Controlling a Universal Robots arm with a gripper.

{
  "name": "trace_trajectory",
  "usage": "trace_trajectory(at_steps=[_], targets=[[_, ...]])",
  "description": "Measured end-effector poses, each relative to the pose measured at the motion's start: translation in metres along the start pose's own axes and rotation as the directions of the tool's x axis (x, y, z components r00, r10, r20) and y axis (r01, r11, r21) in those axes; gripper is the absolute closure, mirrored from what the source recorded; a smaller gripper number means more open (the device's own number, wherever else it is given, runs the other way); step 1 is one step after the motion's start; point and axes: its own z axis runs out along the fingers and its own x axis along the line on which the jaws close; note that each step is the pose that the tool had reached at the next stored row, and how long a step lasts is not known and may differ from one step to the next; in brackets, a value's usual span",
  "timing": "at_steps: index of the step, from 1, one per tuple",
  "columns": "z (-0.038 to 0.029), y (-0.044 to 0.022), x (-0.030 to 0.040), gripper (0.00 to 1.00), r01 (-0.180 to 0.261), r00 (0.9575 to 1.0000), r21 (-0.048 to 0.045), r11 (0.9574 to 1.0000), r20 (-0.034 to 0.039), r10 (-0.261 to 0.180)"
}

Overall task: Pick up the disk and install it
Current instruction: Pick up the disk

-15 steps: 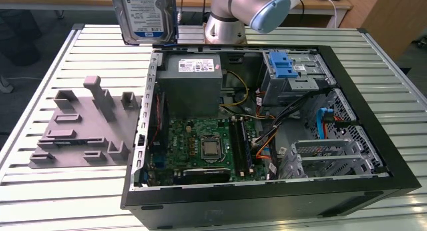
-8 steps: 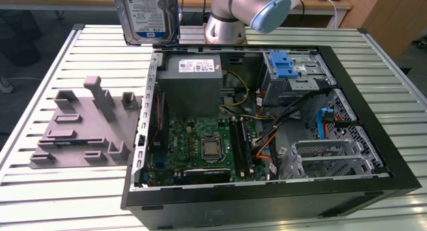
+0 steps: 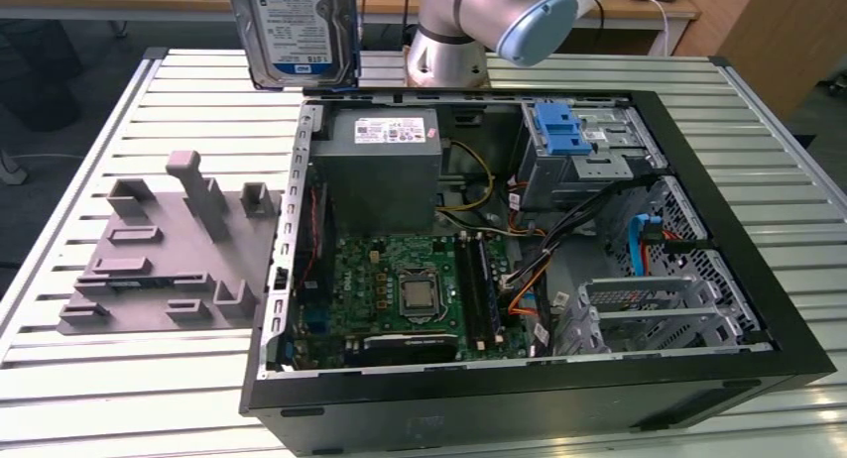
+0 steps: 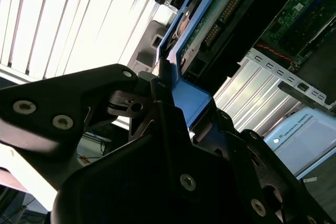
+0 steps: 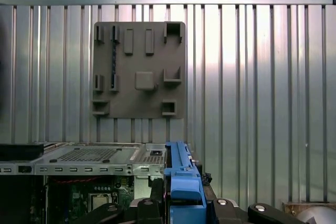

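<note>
So, I've got the disk (image 3: 294,32) clamped in my jaws by its blue rail. It hangs upright, high over the desk (image 3: 119,389), by the far corner of the open computer case (image 3: 741,289) on the exterior view's left. I reckon holding it on edge keeps it clear of the case walls. The grey holder (image 3: 159,270) sits beside the case.

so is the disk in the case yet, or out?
Out. The disk hangs upright above the table, outside the open case, clamped in the gripper.
</note>
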Motion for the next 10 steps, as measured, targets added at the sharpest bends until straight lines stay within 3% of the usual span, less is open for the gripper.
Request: trace_trajectory(at_steps=[10], targets=[[-0.0001, -0.0057, -0.0001, 0.64, 0.0, 1.0, -0.0001, 1.0, -0.0001, 0.0]])
